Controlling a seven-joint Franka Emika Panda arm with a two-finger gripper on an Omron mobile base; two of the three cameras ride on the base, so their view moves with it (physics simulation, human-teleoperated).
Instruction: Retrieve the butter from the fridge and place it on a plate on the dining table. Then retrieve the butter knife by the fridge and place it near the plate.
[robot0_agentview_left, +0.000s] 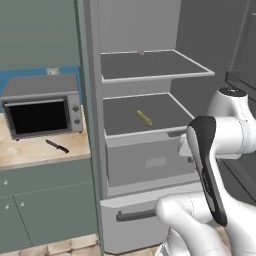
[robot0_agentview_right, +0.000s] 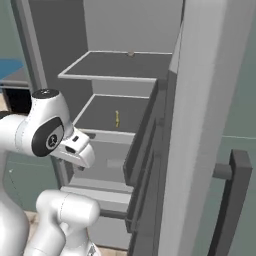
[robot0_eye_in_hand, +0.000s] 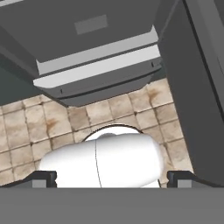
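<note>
Yellow-tan butter (robot0_agentview_left: 144, 118) on fridge (robot0_agentview_left: 150, 165) shelf; no legible writing.

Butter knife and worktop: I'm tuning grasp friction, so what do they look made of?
The butter knife has a matte black handle, likely plastic, and a thin dark blade that might be metal; too small to be sure. The worktop looks like polished beige stone, judging by its mottled marbling.

Teal wall (robot0_agentview_left: 35, 35), blue backsplash (robot0_agentview_left: 30, 75) — grey-green cabinets (robot0_agentview_left: 45, 205) w/ beige worktop (robot0_agentview_left: 35, 155); tan tiled floor (robot0_eye_in_hand: 26, 127).
</note>
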